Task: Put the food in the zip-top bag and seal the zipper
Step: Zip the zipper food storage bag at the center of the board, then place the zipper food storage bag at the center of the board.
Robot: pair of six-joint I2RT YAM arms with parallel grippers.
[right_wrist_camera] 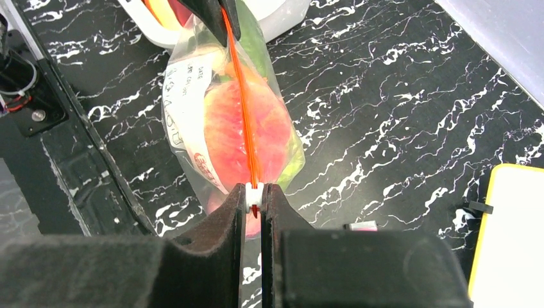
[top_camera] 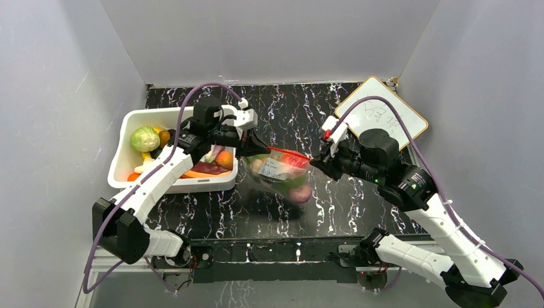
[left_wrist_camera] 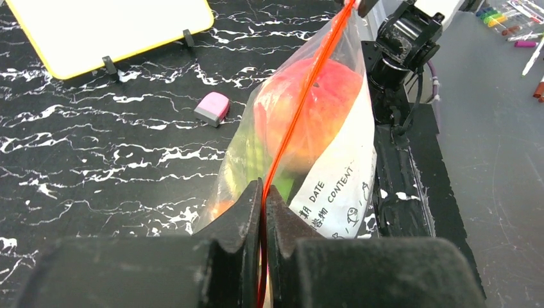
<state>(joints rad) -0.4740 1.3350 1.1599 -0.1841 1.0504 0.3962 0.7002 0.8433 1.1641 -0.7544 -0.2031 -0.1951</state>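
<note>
The clear zip-top bag (top_camera: pixel 282 172) hangs stretched between both grippers above the black table. Inside it are a red-orange round fruit (left_wrist_camera: pixel 324 96) and green leafy food (left_wrist_camera: pixel 255 157). The left gripper (left_wrist_camera: pixel 263 189) is shut on the zipper (left_wrist_camera: pixel 301 109) at the bag's left end. At the other end, the right gripper (right_wrist_camera: pixel 255 191) is shut on the zipper's small white slider (right_wrist_camera: pixel 254 194). From the right wrist, the zipper (right_wrist_camera: pixel 242 109) runs straight to the left fingertips (right_wrist_camera: pixel 221 16). More food, including a cabbage (top_camera: pixel 145 138) and an orange fruit (top_camera: pixel 224 158), lies in the white bin.
The white bin (top_camera: pixel 126 126) stands at the left, under the left arm. A yellow-framed whiteboard (top_camera: pixel 382 115) lies at the back right. A small pink block (left_wrist_camera: pixel 212 107) sits on the table beyond the bag. Markers (left_wrist_camera: pixel 513 19) lie off the table's near side.
</note>
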